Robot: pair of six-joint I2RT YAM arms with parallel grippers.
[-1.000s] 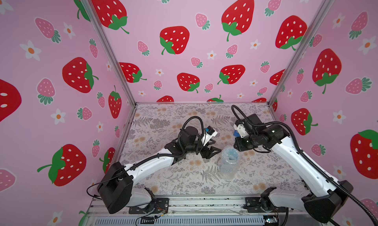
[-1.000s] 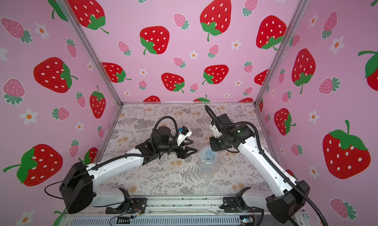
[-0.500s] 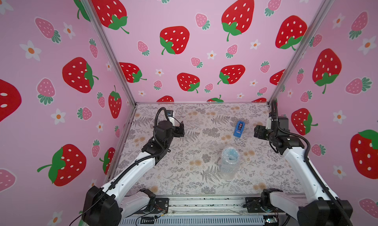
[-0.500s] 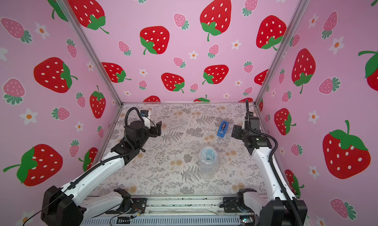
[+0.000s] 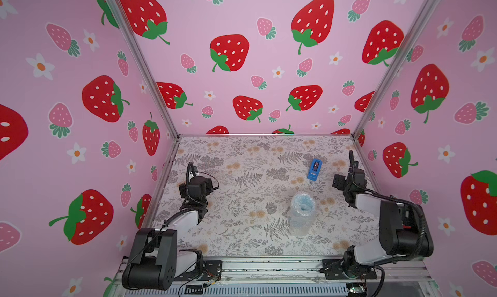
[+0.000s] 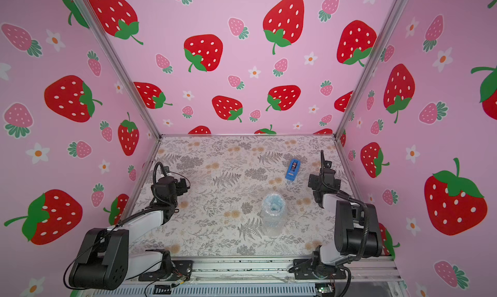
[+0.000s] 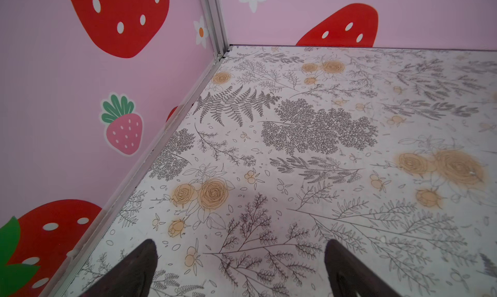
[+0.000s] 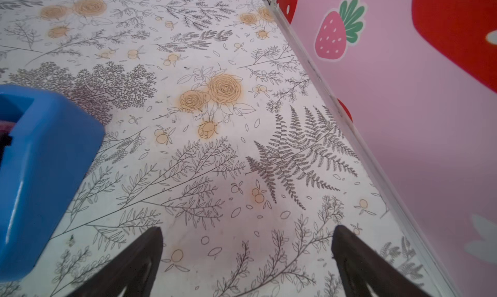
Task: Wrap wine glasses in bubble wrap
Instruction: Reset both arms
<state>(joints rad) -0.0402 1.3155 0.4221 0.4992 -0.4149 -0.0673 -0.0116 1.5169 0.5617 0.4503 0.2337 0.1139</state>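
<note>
Pink strawberry walls [image 5: 255, 18] are enclosing a flowered tabletop [image 5: 242, 228].
Silver posts [image 5: 141, 64] are rising from the back corners toward the upper left and upper right of the frame; even light is falling on grey ferns and tan roses; a metal rail [image 5: 269, 266] is edging the bottom.

One goblet [image 5: 303, 204], one bubble wrap [image 5: 297, 225] sheet, one tape dispenser [image 5: 314, 169]; two arms: left arm [image 5: 185, 219], right arm [image 5: 369, 203].
</note>
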